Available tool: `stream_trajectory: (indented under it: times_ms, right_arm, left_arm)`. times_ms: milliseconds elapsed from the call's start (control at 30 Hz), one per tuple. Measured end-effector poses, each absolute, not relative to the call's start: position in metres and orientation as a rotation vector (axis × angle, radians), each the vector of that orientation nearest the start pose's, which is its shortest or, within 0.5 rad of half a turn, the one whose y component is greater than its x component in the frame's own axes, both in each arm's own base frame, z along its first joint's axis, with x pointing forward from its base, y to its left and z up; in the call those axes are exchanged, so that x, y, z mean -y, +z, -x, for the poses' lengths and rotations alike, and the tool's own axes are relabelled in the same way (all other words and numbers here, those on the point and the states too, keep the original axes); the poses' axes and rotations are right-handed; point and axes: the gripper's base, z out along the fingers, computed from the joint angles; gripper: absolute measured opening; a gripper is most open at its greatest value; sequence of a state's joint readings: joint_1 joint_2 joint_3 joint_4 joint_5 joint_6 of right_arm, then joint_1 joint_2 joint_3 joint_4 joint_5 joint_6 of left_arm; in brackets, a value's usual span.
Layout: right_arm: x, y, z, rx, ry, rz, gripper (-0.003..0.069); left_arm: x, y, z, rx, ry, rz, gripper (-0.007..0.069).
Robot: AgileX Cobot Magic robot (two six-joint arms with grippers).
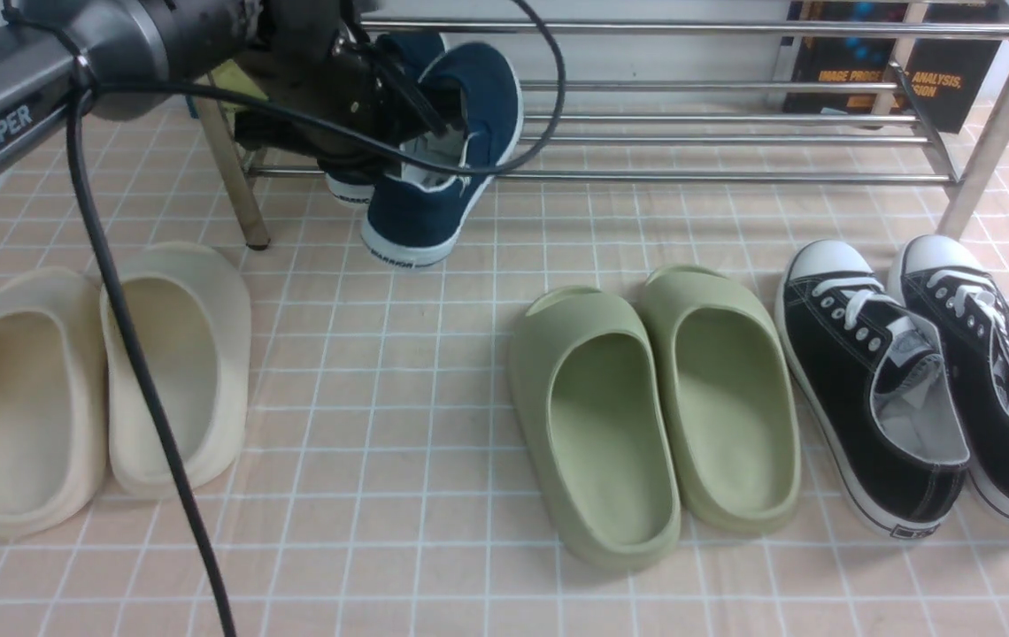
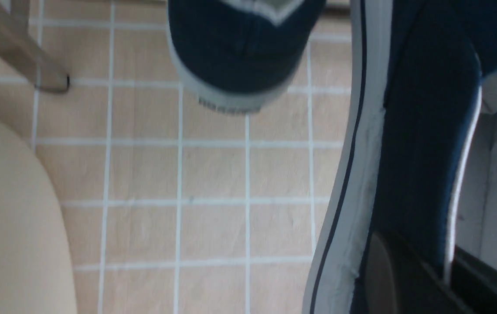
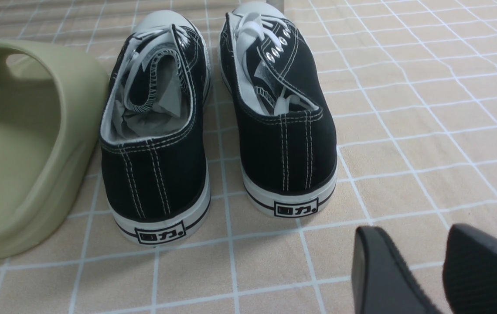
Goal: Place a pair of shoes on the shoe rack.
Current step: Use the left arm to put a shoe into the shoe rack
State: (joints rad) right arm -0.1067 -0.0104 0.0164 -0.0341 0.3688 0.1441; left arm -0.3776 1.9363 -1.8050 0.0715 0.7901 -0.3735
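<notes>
Two navy-blue slip-on shoes with white soles are tilted toe-up at the left end of the chrome shoe rack. The front shoe has its "WARRIOR" heel up in the air above the floor. The second shoe is mostly hidden behind my left gripper. In the left wrist view, my left gripper is shut on the side wall of one navy shoe, and the other shoe's heel hangs beyond it. My right gripper is open and empty above the floor, behind the black sneakers.
Cream slides lie at the front left, green slides in the middle and black lace-up sneakers at the right. A rack leg stands next to the navy shoes. My left arm's cable hangs over the cream slides.
</notes>
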Motion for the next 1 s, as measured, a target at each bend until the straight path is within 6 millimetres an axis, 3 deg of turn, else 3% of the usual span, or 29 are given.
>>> stream_trajectory:
  times_ms: [67, 333, 567, 733, 800, 1000]
  right_arm:
    - [0.007, 0.175, -0.052, -1.846, -0.009, -0.211, 0.0237]
    - [0.007, 0.175, -0.052, -1.846, -0.008, -0.211, 0.0237]
    - [0.007, 0.175, -0.052, -1.846, -0.008, -0.211, 0.0237]
    - [0.007, 0.175, -0.052, -1.846, -0.009, -0.211, 0.0237]
    - [0.007, 0.175, -0.052, -1.846, -0.009, -0.211, 0.0237]
    - [0.007, 0.175, -0.052, -1.846, -0.009, -0.211, 0.0237]
  left_arm:
    - [0.165, 0.317, -0.427, -2.392, -0.28, -0.04, 0.0035]
    - [0.177, 0.284, -0.455, -2.393, -0.296, -0.036, 0.0039]
    - [0.183, 0.286, -0.472, -2.209, -0.357, -0.013, 0.0058]
    - [0.186, 0.275, -0.482, -2.155, -0.355, -0.016, 0.0128]
    - [0.186, 0.267, -0.486, -2.15, -0.338, -0.025, 0.0189]
    - [0.186, 0.276, -0.487, -2.098, -0.335, -0.042, 0.0333]
